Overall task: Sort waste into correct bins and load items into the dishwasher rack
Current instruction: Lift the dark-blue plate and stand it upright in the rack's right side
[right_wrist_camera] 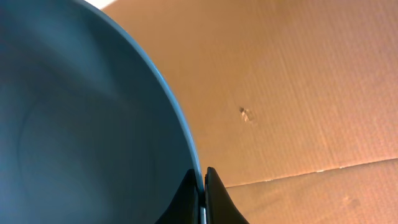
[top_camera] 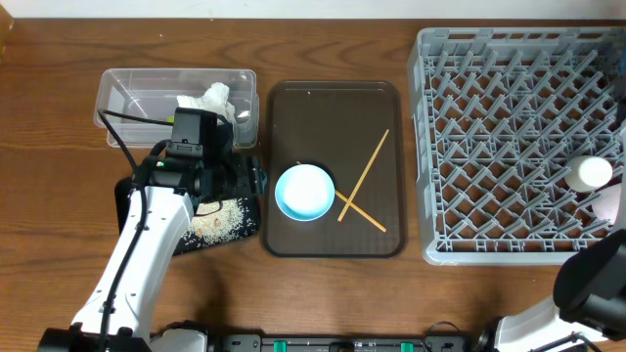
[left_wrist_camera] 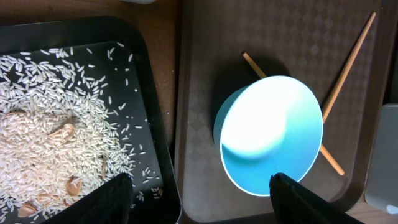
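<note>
My left gripper (left_wrist_camera: 202, 199) is open and empty, straddling the gap between the black tray (left_wrist_camera: 158, 124) and the pale-blue bowl (left_wrist_camera: 270, 134). The tray (top_camera: 243, 230) holds rice grains (left_wrist_camera: 50, 137). The bowl (top_camera: 305, 191) sits upright on the brown serving tray, with two crossed chopsticks (top_camera: 364, 181) beside it. Crumpled tissue (top_camera: 210, 98) lies in the clear tub (top_camera: 127, 93). My right gripper (right_wrist_camera: 204, 177) is shut on the rim of the wide blue dish (right_wrist_camera: 81, 124); both are out of the overhead view. The grey rack (top_camera: 509, 147) stands at the right.
The brown serving tray (top_camera: 333, 108) lies between the bins and the rack. A pale cup (top_camera: 592, 174) and a pinkish one (top_camera: 611, 205) sit at the rack's right edge. My right arm (top_camera: 587, 284) is at the bottom right corner. Cardboard (right_wrist_camera: 298, 93) lies behind the dish.
</note>
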